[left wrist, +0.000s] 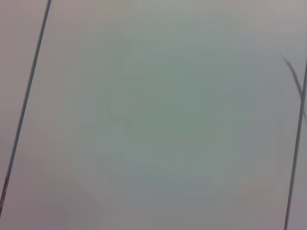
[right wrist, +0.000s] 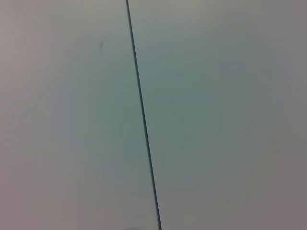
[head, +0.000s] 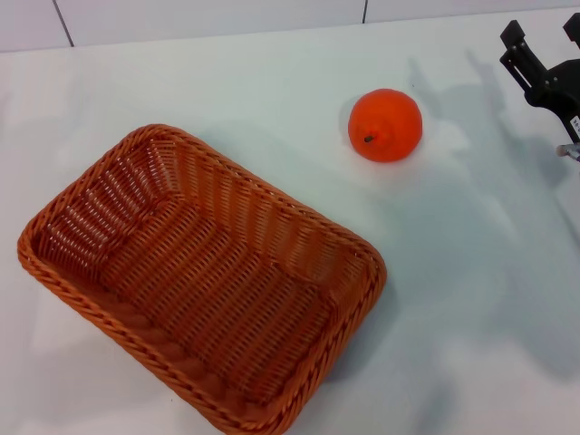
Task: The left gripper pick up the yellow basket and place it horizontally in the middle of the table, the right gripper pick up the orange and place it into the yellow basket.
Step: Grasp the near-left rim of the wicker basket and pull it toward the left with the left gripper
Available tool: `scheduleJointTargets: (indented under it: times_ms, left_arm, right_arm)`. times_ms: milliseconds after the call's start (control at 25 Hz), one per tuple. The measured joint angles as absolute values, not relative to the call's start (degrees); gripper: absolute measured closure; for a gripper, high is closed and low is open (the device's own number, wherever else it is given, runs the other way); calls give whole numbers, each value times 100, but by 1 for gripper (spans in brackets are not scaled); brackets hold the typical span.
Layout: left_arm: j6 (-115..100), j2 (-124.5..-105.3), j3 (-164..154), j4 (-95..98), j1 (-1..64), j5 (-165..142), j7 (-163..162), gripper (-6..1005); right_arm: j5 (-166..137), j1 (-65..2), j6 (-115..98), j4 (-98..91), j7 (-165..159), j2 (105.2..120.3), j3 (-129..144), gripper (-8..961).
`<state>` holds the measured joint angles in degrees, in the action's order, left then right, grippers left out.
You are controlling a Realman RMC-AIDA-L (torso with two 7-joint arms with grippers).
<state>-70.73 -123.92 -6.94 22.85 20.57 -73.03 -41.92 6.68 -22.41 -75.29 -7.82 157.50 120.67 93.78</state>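
Nearest me, the large orange-brown woven wicker basket [head: 199, 281] lies askew on the plain white tabletop [head: 471, 299], not yet squared. Beyond it sits the round bright orange [head: 385, 124]. Farthest, my right claw [head: 544, 68] waits, fingers spread, holding nothing.

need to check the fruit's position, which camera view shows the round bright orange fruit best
The head view shows the round bright orange fruit best: it is whole and unobstructed on the white table, outside the woven orange-brown wicker basket. The left and right wrist views show only a plain pale surface with thin dark lines, not the fruit.
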Motion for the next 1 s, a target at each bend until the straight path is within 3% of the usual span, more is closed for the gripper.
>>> scheduleJointTargets:
  times_ms: [720, 840, 1000]
  left_arm:
    - [-7046, -12327, -1166, 2484, 2007, -7328, -5152, 95]
    - [-7026, -12135, -2032, 3048, 1906, -7384, -6824, 96]
    - [-7189, -11698, -2936, 3670, 1940, -7874, -9027, 96]
  right_arm:
    - [668, -2249, -7516, -782, 15750, 12067, 9378, 22]
    - [668, -2256, -7506, -782, 15750, 12067, 9378, 22]
    - [667, -2270, -7502, -782, 15750, 12067, 9378, 22]
